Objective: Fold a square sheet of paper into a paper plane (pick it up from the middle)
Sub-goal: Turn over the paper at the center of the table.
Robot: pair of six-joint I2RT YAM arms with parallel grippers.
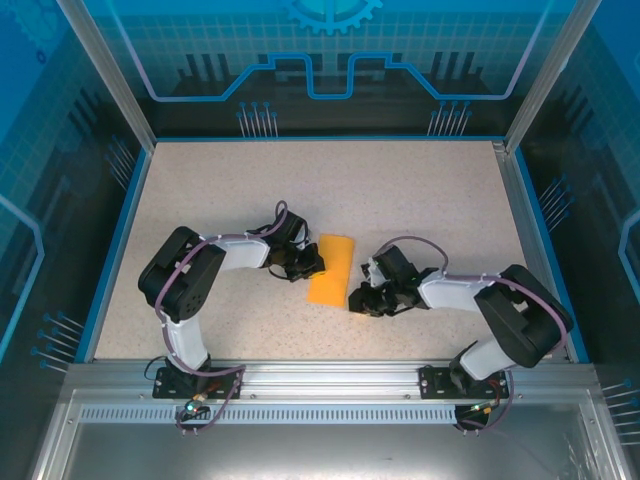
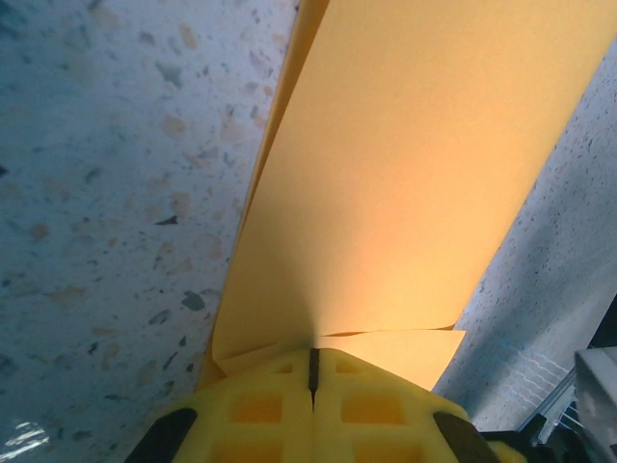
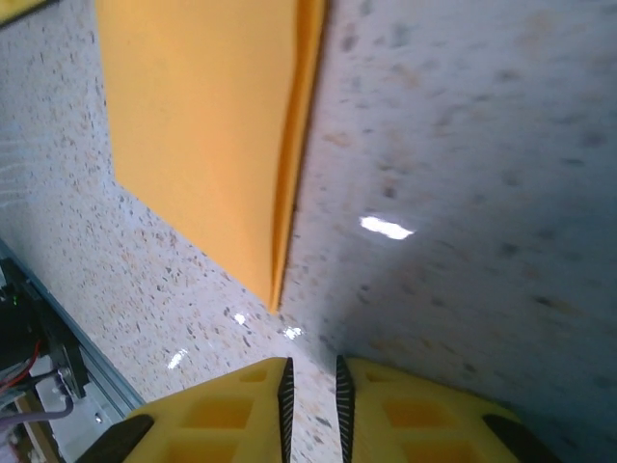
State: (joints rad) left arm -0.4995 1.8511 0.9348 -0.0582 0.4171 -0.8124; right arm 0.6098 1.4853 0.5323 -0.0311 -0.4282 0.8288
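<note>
Clamping smooth orange paper (image 1: 333, 268), folded oblong — left jaws — speckled table (image 1: 420, 190)

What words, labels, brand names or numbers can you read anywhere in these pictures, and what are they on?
No readable text anywhere.
Paper: plain orange-yellow, nothing printed.
Table: speckled, unmarked.
Back wall: blue line art and a gear shape, no letters or numbers.
Left tool and right tool: yellow, no marks.
Arm bases: any labels are too small to read.
</note>
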